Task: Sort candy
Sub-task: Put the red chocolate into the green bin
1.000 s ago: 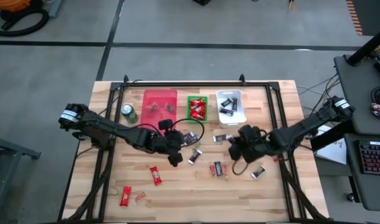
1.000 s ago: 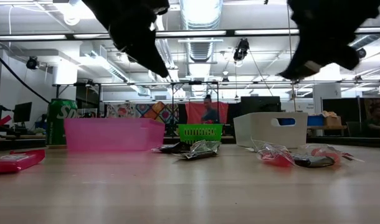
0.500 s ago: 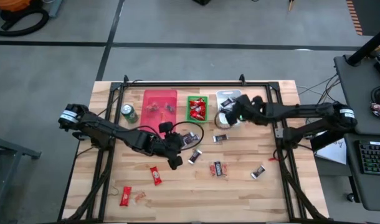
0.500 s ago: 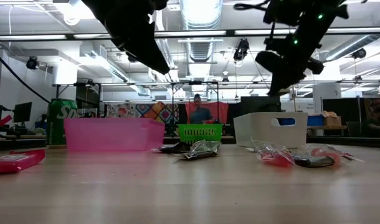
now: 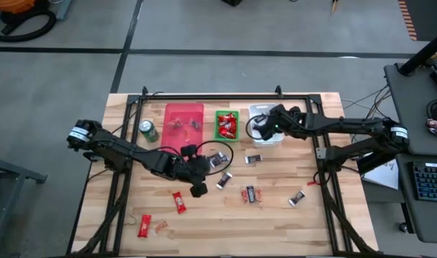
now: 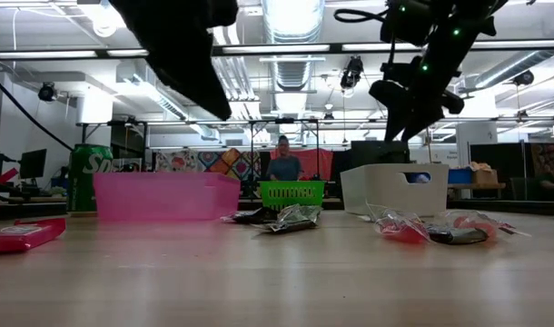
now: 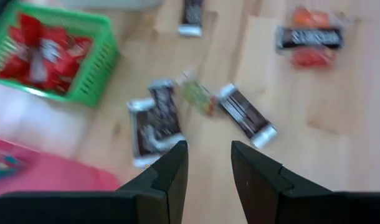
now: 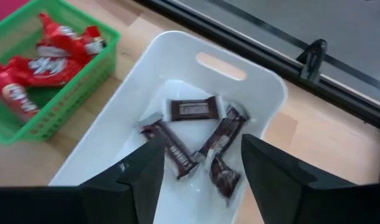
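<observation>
High view: left arm stretched from the table's point(image 5: 304, 229) left edge toward the middle, left tool point(image 5: 198, 188) over bare wood beside loose candy point(image 5: 251, 193). Right arm reaching from the right edge, bent at the elbow, right tool point(image 5: 260, 127) over the white bin point(image 5: 264, 108). Red sweets in the green basket point(image 5: 218, 115), more scattered across the table, pink tray point(image 5: 184, 110) and can point(image 5: 147, 130) to the left

Low view: both arms hanging from above, right tool point(image 6: 406, 109) above the white bin point(image 6: 386, 189), apart from it

Left wrist view: left tool point(image 7: 208, 163) partly open, nothing between the fingers point(image 7: 257, 171), dark bars point(image 7: 154, 122) on the wood below

Right wrist view: right tool point(image 8: 200, 163) half open and empty, pointing down into the white bin point(image 8: 265, 79), four dark sweets point(image 8: 191, 109) lying inside; red ones point(image 8: 45, 56) in the green basket point(image 8: 84, 81) alongside
</observation>
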Controlling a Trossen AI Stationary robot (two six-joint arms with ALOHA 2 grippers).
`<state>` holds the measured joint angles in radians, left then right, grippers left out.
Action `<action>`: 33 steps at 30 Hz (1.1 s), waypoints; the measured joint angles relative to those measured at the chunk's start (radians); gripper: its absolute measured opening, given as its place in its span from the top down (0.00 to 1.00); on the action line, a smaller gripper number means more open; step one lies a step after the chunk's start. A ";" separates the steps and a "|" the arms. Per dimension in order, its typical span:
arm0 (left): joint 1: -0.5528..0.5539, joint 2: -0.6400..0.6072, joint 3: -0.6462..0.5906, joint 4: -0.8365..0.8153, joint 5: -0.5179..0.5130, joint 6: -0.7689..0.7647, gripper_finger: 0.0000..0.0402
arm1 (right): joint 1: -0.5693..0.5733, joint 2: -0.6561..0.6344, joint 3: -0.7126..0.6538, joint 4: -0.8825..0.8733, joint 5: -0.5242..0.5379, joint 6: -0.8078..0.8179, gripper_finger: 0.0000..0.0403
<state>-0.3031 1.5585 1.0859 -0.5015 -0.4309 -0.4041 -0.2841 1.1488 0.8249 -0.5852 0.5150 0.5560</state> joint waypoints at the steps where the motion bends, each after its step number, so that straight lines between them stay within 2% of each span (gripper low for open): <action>1: -0.001 0.000 0.000 -0.009 0.024 -0.009 0.73 | 0.010 0.000 0.000 0.000 -0.001 0.000 0.49; 7: -0.014 0.000 0.000 -0.076 0.188 -0.117 0.73 | 0.078 0.000 0.000 0.015 0.000 0.009 0.48; 14: -0.077 0.000 0.000 -0.221 0.344 -0.460 0.73 | 0.143 0.000 -0.001 0.089 0.001 0.008 0.49; 20: -0.204 0.000 0.000 -0.303 0.334 -0.801 0.73 | 0.174 0.000 -0.003 0.145 0.001 -0.005 0.49; 23: -0.247 0.000 0.000 -0.291 0.216 -0.973 0.73 | 0.178 0.000 -0.004 0.186 0.001 -0.033 0.49; 25: -0.268 0.007 0.000 -0.299 0.188 -1.073 0.73 | 0.177 0.000 -0.008 0.211 0.002 -0.040 0.49; 29: -0.311 0.044 0.000 -0.378 0.209 -1.237 0.73 | 0.177 0.000 -0.013 0.229 0.003 -0.044 0.49; 33: -0.339 0.099 0.000 -0.376 0.234 -1.329 0.73 | 0.179 0.000 -0.020 0.227 0.002 -0.045 0.49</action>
<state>-0.6425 1.6573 1.0855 -0.8779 -0.1973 -1.7327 -0.1047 1.1484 0.8053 -0.3581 0.5175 0.5115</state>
